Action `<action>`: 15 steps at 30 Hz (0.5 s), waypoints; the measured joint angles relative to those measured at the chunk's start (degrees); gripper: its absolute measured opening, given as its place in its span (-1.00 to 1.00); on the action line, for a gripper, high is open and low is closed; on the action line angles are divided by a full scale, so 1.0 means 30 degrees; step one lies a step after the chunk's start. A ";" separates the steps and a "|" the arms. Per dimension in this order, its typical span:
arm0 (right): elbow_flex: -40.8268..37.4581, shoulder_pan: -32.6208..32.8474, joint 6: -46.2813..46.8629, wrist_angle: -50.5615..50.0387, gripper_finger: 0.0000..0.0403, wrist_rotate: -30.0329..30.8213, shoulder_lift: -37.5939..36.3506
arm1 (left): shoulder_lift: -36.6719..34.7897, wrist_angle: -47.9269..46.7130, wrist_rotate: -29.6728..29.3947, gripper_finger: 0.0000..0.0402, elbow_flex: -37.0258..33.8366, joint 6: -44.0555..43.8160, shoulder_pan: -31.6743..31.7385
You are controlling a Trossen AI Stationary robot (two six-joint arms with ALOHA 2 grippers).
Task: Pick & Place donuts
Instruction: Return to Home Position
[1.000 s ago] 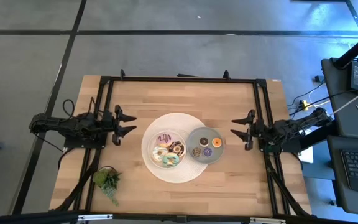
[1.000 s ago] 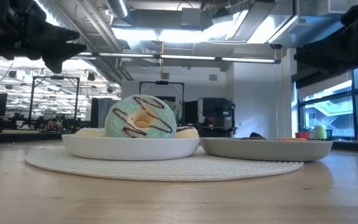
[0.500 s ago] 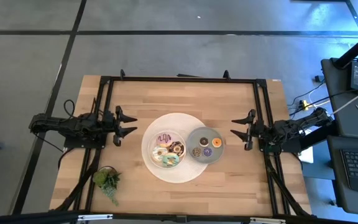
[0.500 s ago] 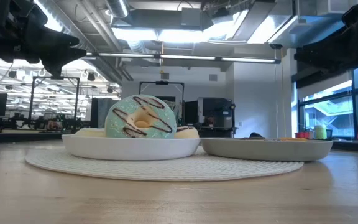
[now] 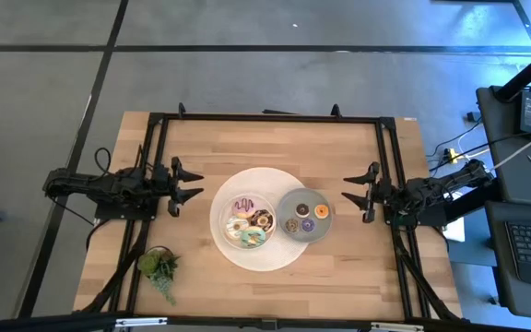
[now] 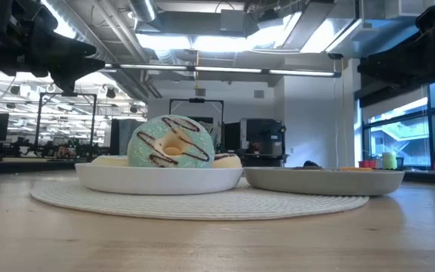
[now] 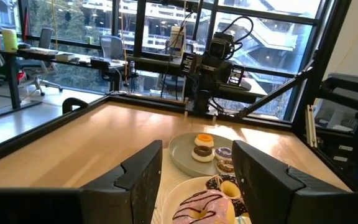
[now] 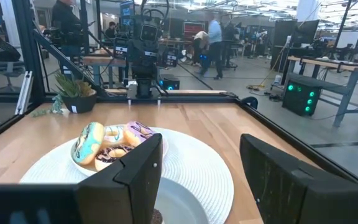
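Note:
Larger donuts iced pink, white, green and chocolate lie in a white dish. In the low view the green donut stands on edge in it. Mini donuts, brown, purple and orange, sit in a grey dish to the white dish's right. My left gripper hovers open to the left of the dishes, above the table. My right gripper hovers open to their right. In the left wrist view my left gripper faces the pink donut; in the right wrist view my right gripper faces the pile.
Both dishes stand on a round white mat at the middle of the wooden table. A small green plant sits near the table's near left corner. A black frame runs around the table. People stand in the room beyond.

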 joint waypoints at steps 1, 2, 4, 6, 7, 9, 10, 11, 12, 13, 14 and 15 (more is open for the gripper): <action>0.0000 0.0000 0.0006 0.0000 0.07 0.0000 0.0000 | 0.0000 0.0000 0.0000 -0.06 -0.0001 0.0000 0.0000; 0.0000 0.0000 -0.0001 0.0000 0.07 0.0000 0.0000 | 0.0000 0.0000 0.0002 -0.05 -0.0005 0.0000 0.0000; 0.0000 0.0000 -0.0023 0.0000 0.07 0.0000 0.0000 | 0.0000 0.0000 -0.0003 -0.04 -0.0005 0.0000 0.0000; 0.0000 0.0000 0.0002 0.0000 0.07 0.0000 0.0000 | 0.0000 0.0000 -0.0003 -0.04 -0.0005 0.0000 0.0000; 0.0000 0.0000 0.0004 0.0000 0.07 0.0000 0.0000 | 0.0000 0.0000 -0.0003 -0.04 -0.0005 0.0000 0.0000; 0.0000 0.0000 -0.0023 0.0000 0.07 0.0000 0.0000 | 0.0000 0.0000 -0.0003 -0.04 -0.0005 0.0000 0.0000; 0.0000 0.0000 -0.0023 0.0000 0.07 0.0000 0.0000 | 0.0000 0.0000 -0.0003 -0.04 -0.0005 0.0000 0.0000; 0.0000 0.0000 -0.0012 0.0000 0.07 0.0000 0.0000 | 0.0000 0.0000 -0.0003 -0.05 -0.0005 0.0000 0.0000; 0.0000 0.0000 0.0006 0.0000 0.07 0.0000 0.0000 | 0.0000 0.0000 -0.0003 -0.05 -0.0005 0.0000 0.0000; 0.0000 0.0000 0.0001 0.0000 0.07 0.0000 0.0000 | 0.0000 0.0000 -0.0003 -0.05 -0.0005 0.0000 0.0000; 0.0000 0.0000 -0.0021 0.0000 0.07 0.0000 0.0000 | 0.0000 0.0000 -0.0003 -0.06 -0.0005 0.0000 0.0000; 0.0000 0.0000 -0.0030 0.0000 0.07 0.0000 0.0000 | 0.0000 0.0000 -0.0003 -0.06 -0.0005 0.0000 0.0000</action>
